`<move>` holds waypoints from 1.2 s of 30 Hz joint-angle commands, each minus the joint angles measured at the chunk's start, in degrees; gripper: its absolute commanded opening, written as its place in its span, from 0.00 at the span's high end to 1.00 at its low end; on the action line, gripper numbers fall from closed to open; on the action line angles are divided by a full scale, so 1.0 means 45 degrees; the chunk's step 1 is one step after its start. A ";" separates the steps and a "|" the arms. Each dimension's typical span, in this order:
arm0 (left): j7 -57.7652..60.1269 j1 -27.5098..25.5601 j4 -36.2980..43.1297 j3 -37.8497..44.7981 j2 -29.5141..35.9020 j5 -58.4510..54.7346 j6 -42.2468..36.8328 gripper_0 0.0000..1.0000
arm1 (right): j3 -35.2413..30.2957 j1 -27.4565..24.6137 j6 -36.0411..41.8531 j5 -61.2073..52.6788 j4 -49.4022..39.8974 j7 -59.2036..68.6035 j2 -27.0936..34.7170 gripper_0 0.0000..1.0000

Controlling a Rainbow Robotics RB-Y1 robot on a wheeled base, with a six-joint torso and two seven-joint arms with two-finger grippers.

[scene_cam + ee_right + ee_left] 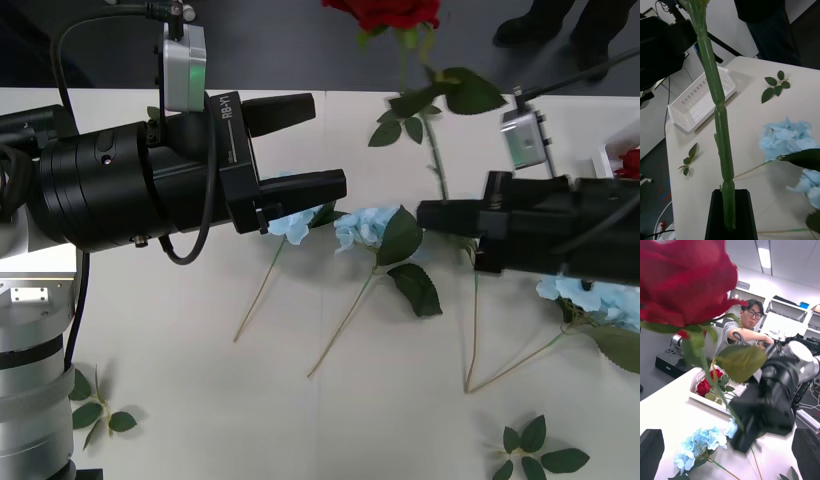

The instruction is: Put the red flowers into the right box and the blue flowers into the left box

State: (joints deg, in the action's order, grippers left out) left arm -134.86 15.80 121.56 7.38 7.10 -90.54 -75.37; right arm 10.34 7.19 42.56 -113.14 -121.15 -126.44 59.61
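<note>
Above the table (200,400), the right gripper (432,215) is clenched on the stem of a red rose (385,10), which it holds raised with the head beyond the table's far edge. The left gripper (300,150) hovers released over the blue flowers (365,225), which lie on the table. The right box (702,397) already holds red flowers beside the table's right edge. To do this well, the arm should carry the rose sideways over that box, lower until the head clears the rim, then let go.
</note>
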 commanded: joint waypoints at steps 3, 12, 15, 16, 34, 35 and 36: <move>-0.0266 -0.0758 0.0427 0.0196 -0.0445 0.0510 0.0792 0.00 | -0.2336 -0.0309 0.2945 -0.0405 0.1121 -0.0105 -0.0122 1.00; 0.0261 -0.1852 0.1111 -0.0176 0.0258 0.2931 0.1377 0.00 | -0.5149 -0.0348 0.6324 -0.0386 0.3582 0.0246 0.0152 1.00; 0.0769 -0.2164 0.1111 -0.0293 0.0687 0.3596 0.1377 0.00 | -0.5754 -0.0367 0.6812 -0.0171 0.4500 0.0324 0.0406 1.00; 0.1042 -0.2242 0.1111 -0.0371 0.0902 0.3869 0.1377 0.00 | -0.5988 -0.0367 0.6968 -0.0034 0.4890 0.0363 0.0562 1.00; 0.6941 -0.2340 0.1111 -0.1797 0.2543 0.9748 -0.0361 0.00 | -0.7668 -0.2809 0.6363 0.0200 0.9988 0.0461 0.3511 1.00; 0.7253 -0.2320 0.1091 -0.2070 0.2543 1.0353 -0.0341 0.00 | -0.7863 -0.3024 0.6343 0.0415 1.0164 0.0461 0.3550 1.00; 0.7566 -0.2301 0.1072 -0.2363 0.2543 1.0920 -0.0361 0.00 | -0.8059 -0.3219 0.6324 0.0688 1.0320 0.0500 0.3570 1.00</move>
State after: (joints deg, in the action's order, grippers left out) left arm -104.95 5.23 124.57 -0.06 18.51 -45.54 -76.86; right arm -23.82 -5.87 71.26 -112.46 -75.98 -126.25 73.53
